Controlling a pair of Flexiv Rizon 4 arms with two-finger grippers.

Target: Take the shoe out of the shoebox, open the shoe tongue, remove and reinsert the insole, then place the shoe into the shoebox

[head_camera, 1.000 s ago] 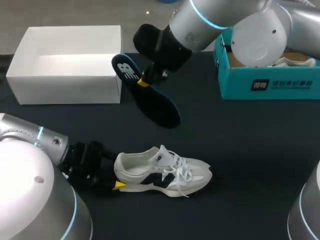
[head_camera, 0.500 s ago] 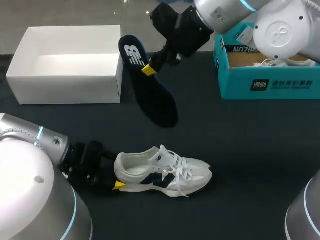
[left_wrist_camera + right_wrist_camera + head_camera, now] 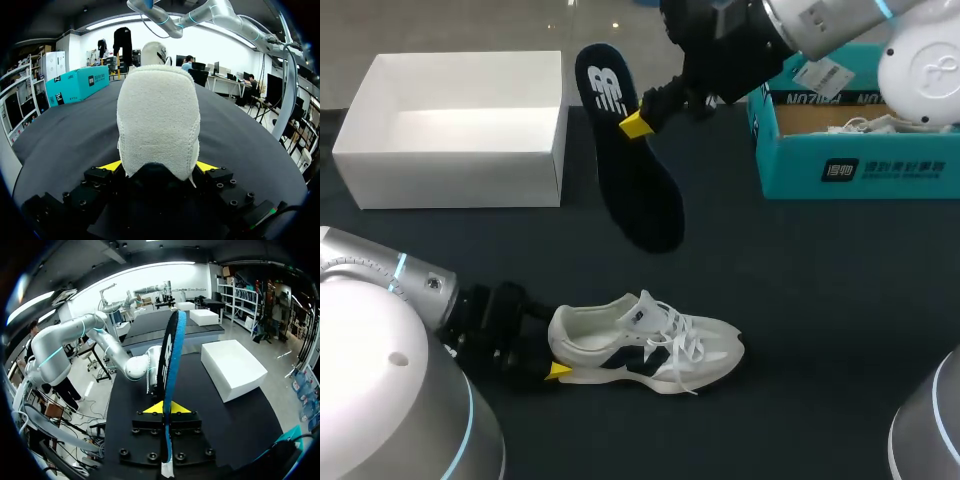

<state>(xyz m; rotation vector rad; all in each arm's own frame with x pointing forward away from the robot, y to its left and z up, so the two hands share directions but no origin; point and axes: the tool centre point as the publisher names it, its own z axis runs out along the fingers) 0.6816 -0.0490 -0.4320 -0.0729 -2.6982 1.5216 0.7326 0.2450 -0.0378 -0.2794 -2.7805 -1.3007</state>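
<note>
Right gripper point(image 3: 638, 122) pinched shut on the dark blue insole point(image 3: 640, 200) — held in the air, toe end hanging down, between white shoebox point(image 3: 450, 170) and teal box point(image 3: 860, 172), left gripper point(image 3: 556, 372) clamped on the heel of the white sneaker point(image 3: 650, 345) — upright on its sole on the black table point(image 3: 820, 300).
</note>
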